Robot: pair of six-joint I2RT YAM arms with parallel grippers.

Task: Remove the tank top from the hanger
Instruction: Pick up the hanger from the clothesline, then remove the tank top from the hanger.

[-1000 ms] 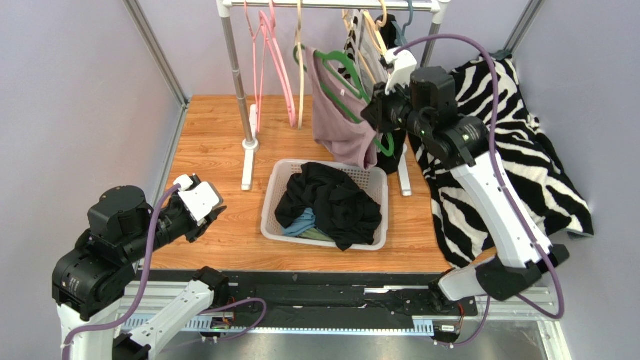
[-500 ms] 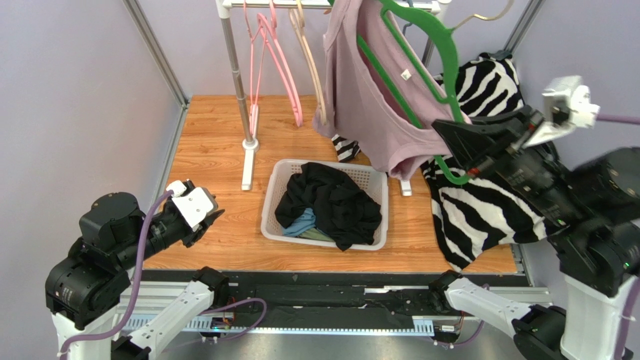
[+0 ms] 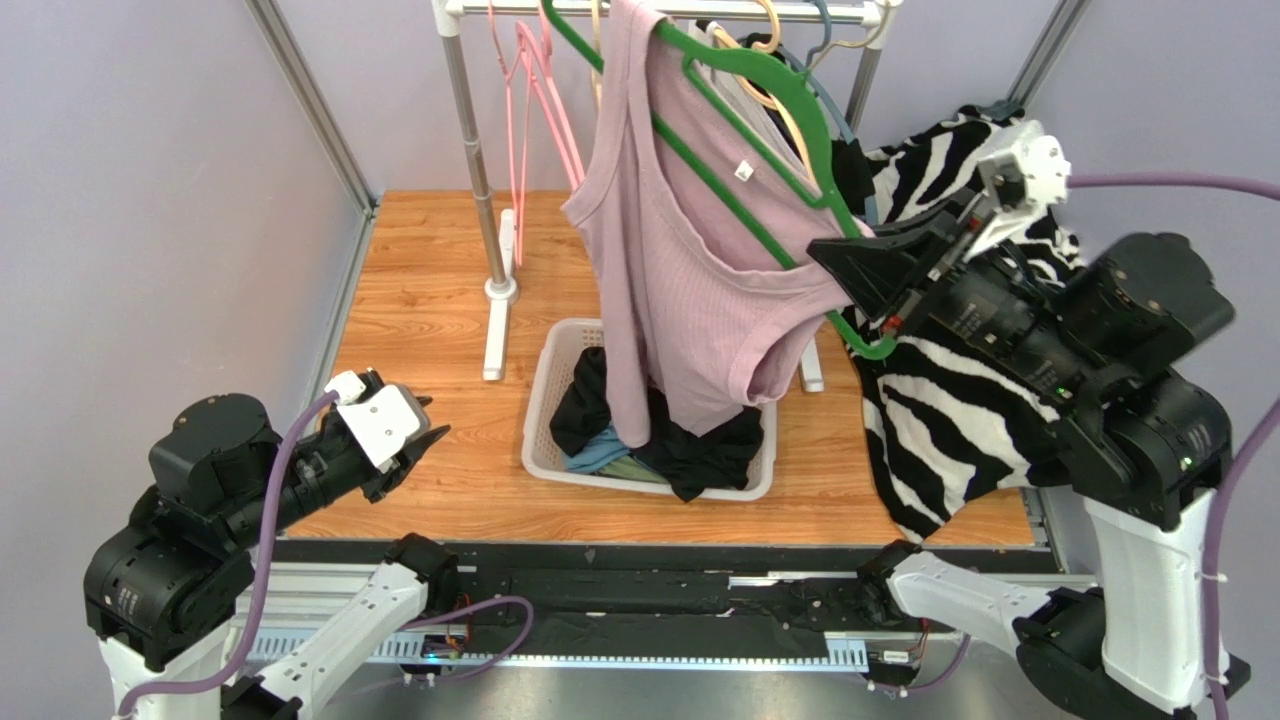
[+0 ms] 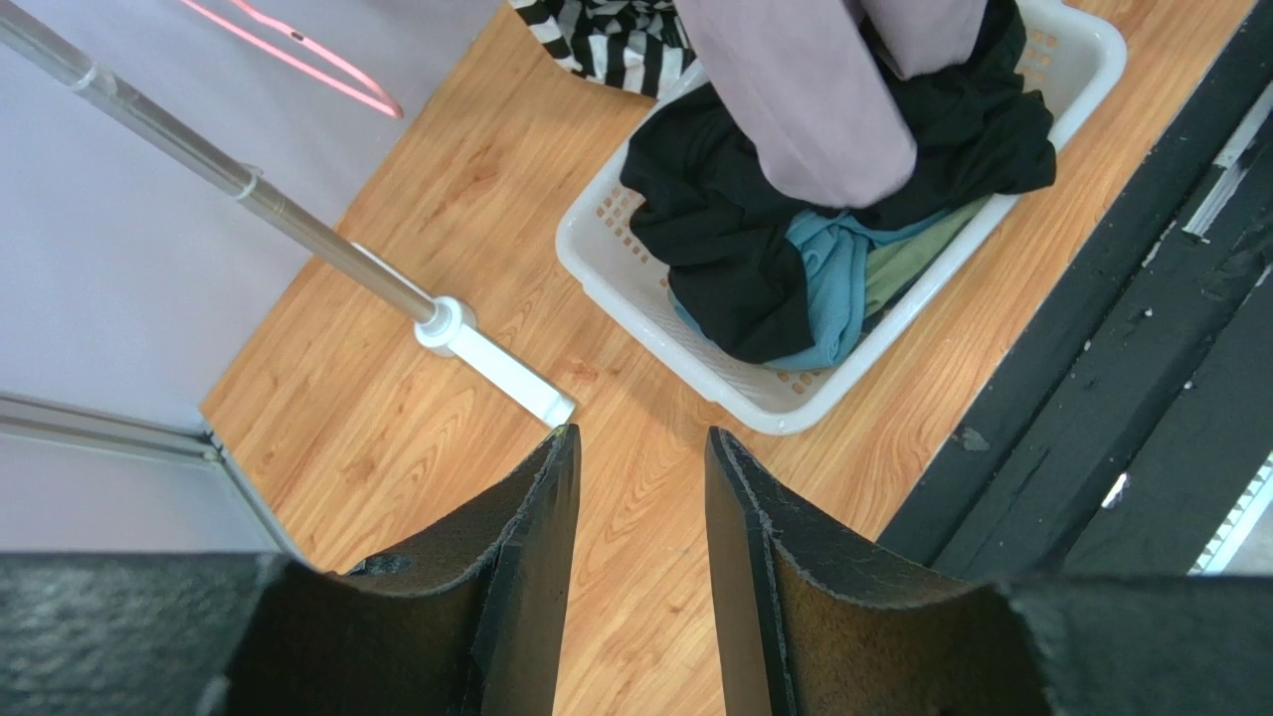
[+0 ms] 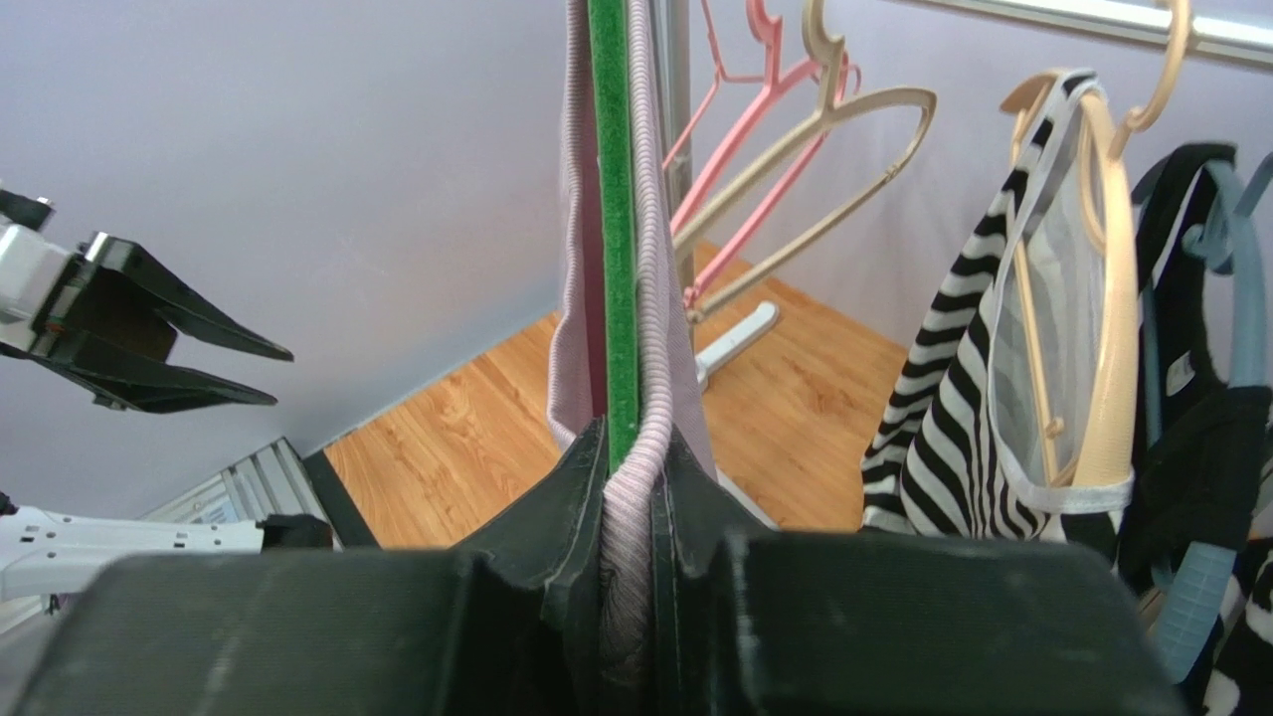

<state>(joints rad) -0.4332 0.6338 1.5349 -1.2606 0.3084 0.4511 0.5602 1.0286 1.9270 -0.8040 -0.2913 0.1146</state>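
A wooden table (image 3: 421, 300) seen from above, with 2 robot arms at its near edge. The right gripper (image 3: 845, 275) is raised at the right side. Its 2 black fingers are closed tight on one end of a green hanger (image 5: 610, 224), pinching the mauve fabric that lies along it.

A mauve tank top (image 3: 676, 270) is on that hanger, both straps over its arms. It hangs tilted above the middle of the table. Its lower hem hangs over a white laundry basket (image 3: 541, 413). Whether the hem touches the clothes below cannot be told. The hanger's hook reaches the top edge of the overhead view, near the clothes rail (image 3: 469, 135). Whether it rests on the bar cannot be told.

The basket holds a heap of black clothes (image 3: 691, 435) with some blue and green beneath. On the rail at the far side hang 2 empty pink hangers (image 3: 526, 90), beige hangers, and a zebra-striped top. A large zebra-striped cloth (image 3: 962, 435) lies at the right of the table.

The left gripper (image 3: 413, 428) is raised at the near left, well apart from the basket. Its fingers are about half open and hold nothing.
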